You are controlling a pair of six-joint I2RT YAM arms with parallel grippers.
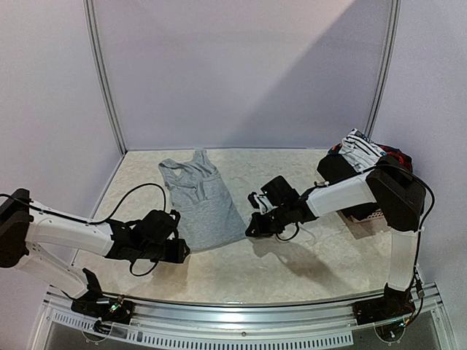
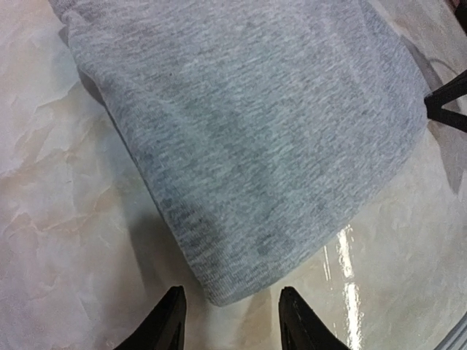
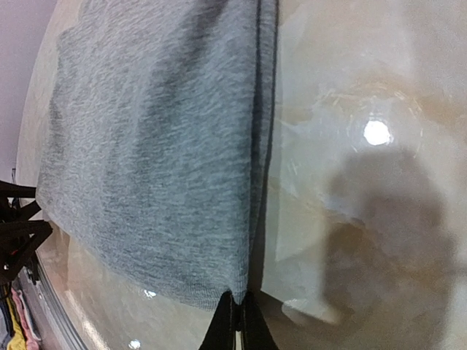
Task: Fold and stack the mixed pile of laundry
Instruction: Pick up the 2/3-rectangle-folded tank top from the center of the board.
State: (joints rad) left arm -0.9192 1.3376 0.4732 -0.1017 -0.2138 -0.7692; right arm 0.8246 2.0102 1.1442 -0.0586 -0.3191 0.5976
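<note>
The right gripper was clenched at the grey top's right hem corner; whether it pinched cloth was unclear. The left gripper stood released, the left hem corner just ahead of the gap between its fingers. The pile lay far right

Matt grey knit top, glossy tabletop

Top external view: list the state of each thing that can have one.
grey tank top: spread flat, unfolded, hem at the near side.
left gripper: open, one hem corner just ahead of it, not gripped.
right gripper: shut on the other hem corner.
laundry pile: heaped at the right rear, unfolded.
</note>
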